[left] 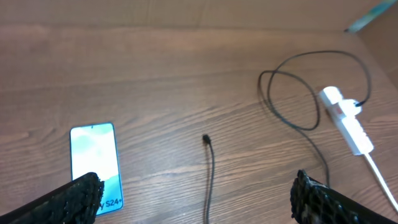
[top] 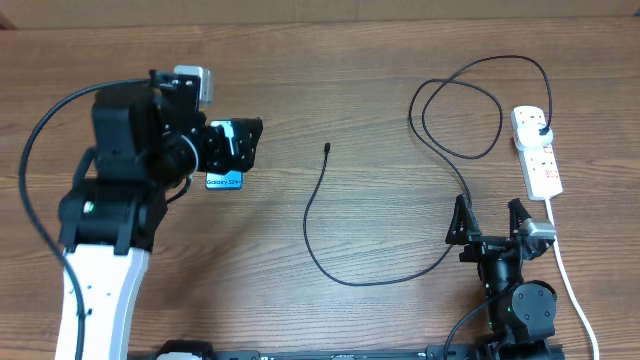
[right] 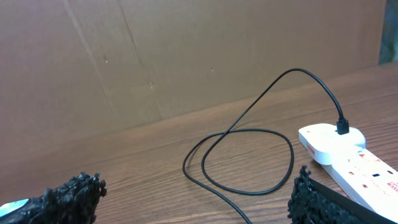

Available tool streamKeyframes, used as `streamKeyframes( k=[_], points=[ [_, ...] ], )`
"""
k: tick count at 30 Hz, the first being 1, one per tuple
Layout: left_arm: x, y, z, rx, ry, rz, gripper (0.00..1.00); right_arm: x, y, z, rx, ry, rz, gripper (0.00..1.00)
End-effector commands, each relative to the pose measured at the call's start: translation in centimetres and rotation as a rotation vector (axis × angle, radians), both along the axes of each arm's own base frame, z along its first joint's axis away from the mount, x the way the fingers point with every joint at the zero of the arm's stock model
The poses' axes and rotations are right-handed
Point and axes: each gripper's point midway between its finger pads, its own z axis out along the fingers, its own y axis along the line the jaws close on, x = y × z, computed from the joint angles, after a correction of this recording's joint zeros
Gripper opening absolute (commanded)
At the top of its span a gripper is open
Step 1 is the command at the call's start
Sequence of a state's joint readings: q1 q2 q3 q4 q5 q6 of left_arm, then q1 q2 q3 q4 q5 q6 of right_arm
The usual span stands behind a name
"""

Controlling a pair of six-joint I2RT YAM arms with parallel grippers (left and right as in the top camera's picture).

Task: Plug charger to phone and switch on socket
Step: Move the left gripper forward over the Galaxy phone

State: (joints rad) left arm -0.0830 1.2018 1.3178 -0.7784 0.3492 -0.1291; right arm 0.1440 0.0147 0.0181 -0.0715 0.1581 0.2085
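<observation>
Wood-grain table (top: 350,80) under everything, and both of your grippers are spread wide with nothing in them.

Your left gripper (top: 238,142) hangs over the phone (top: 224,181), so from overhead you only get the end with the "Galaxy S24" text peeking out below the fingers. In the left wrist view the two fingers (left: 71,200) sit far apart at the bottom corners. The phone (left: 93,155) lies flat, screen up and light blue, close to the finger on the left of that view. That finger overlaps the phone's near corner in the picture, but it's not actually touching.

Your right gripper (top: 489,220) sits at the near edge of the table, also wide open and empty. The charger (top: 310,220) runs right past one of its fingers, but they don't touch.

The charger's small connector tip (top: 327,149) lies loose on the wood between the phone and the socket, well apart from the phone. From there the cable curves toward you, swings up past the right gripper, makes a big loop and ends in a black plug (right: 342,127) sitting in the far end of the socket (top: 537,150). The socket lies along the right side, with its white cord (top: 570,280) trailing toward you. The red switches are too small to read.

Plain brown cardboard wall (right: 124,62) stands behind the table.
</observation>
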Motion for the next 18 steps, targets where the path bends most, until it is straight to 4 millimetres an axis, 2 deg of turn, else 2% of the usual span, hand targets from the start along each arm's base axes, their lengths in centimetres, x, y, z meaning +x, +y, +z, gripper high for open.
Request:
streamKeyframes(
  k=[1, 4, 6, 10, 14, 18],
  points=[
    [2.3, 0.5, -0.9, 0.015, 0.031, 0.030, 1.00, 0.0, -0.3, -0.1, -0.002, -0.007, -0.013, 1.00],
    [3.7, 0.1, -1.5, 0.023, 0.081, -0.003, 1.00, 0.0, -0.3, -0.1, -0.002, -0.007, -0.014, 1.00],
    [4.4, -0.3, -1.5, 0.018, 0.119, -0.048, 1.00, 0.0, -0.3, -0.1, -0.002, -0.007, -0.013, 1.00],
    [6.2, 0.1, -0.8, 0.019, 0.204, -0.084, 1.00, 0.0, -0.3, -0.1, -0.002, -0.007, -0.013, 1.00],
    [7.3, 1.5, -0.1, 0.087, 0.265, -0.106, 1.00, 0.0, -0.3, -0.1, -0.002, -0.007, -0.013, 1.00],
    [6.8, 4.2, -0.7, 0.237, 0.340, -0.086, 0.99, 0.0, -0.3, -0.1, -0.002, -0.007, -0.013, 1.00]
  ],
)
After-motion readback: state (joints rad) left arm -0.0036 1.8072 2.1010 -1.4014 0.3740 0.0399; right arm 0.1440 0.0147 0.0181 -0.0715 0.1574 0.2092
